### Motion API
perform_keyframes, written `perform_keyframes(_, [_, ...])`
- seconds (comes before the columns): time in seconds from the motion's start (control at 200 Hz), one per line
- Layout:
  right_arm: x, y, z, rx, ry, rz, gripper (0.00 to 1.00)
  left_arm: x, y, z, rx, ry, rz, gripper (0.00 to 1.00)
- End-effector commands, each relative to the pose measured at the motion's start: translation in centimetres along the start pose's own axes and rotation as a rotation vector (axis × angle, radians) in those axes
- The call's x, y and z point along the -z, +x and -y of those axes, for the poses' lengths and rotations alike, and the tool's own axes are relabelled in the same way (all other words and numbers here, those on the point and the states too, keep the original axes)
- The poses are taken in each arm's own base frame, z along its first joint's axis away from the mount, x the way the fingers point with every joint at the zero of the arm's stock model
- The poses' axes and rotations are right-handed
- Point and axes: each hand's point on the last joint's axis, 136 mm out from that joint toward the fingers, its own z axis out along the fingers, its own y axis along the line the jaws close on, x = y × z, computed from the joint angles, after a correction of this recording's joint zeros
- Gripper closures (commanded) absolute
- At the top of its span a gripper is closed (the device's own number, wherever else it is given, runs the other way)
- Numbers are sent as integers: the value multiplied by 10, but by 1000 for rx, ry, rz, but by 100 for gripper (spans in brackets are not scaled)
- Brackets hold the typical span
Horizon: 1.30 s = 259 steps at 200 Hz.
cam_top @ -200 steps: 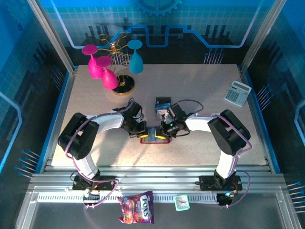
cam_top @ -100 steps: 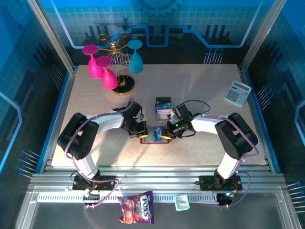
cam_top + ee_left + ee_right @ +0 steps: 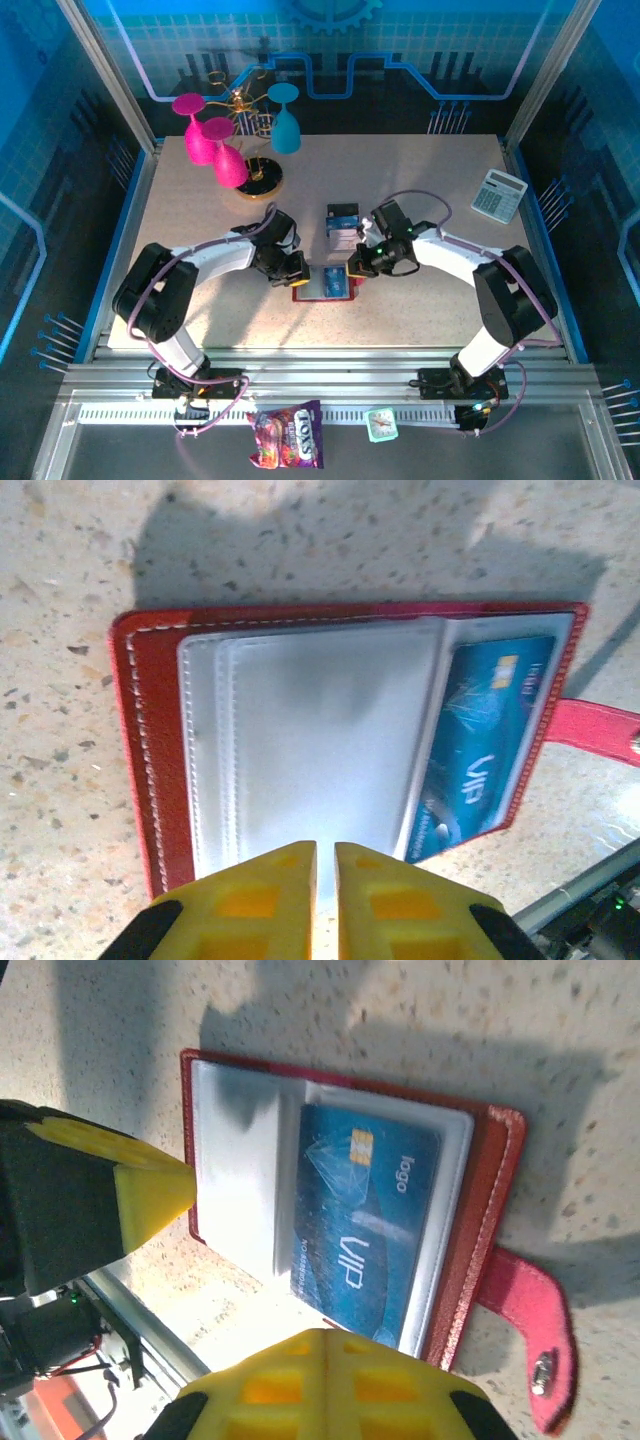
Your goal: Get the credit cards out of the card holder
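My right tool is raised and my left tool is down at the open card holder, with one card in its pocket.

From the top camera I see the red card holder [image 3: 312,291] lying open on the worktop [image 3: 430,200] between my left tool [image 3: 294,272] and right tool [image 3: 354,270], with a blue credit card [image 3: 335,281] showing in it. On the left wrist camera my left tool's yellow fingers [image 3: 255,900] stand nearly together, a thin slit between them, over the grey pockets. The credit card sits in the far pocket beside the snap tab [image 3: 600,730]. On the right wrist camera my right tool is closed tight above the card holder, clear of the credit card.
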Motion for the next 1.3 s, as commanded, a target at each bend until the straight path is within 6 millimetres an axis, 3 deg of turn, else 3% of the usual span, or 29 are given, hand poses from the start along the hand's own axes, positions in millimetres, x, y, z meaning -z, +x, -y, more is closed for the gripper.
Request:
perform_keyframes(0.0, [24,0,9,155,118,-26,100,18,-5,17,-20,41,49,86])
perform_keyframes(0.155, [26,-3,0,132,61,-35,96,21,-7,21,-26,63,56,86])
perform_keyframes(0.4, [-4,1,-13,-48,-113,-39,82,5,-2,38,-28,113,-15,88])
perform_keyframes(0.515, [-16,5,-10,-84,-95,-62,77,-4,2,46,-32,113,-36,89])
perform_keyframes(0.87, [-23,9,8,-128,-18,-77,77,-31,11,43,-41,35,-86,93])
perform_keyframes(1.291, [-25,10,12,-136,-17,-74,77,-37,12,30,-58,-49,-98,95])
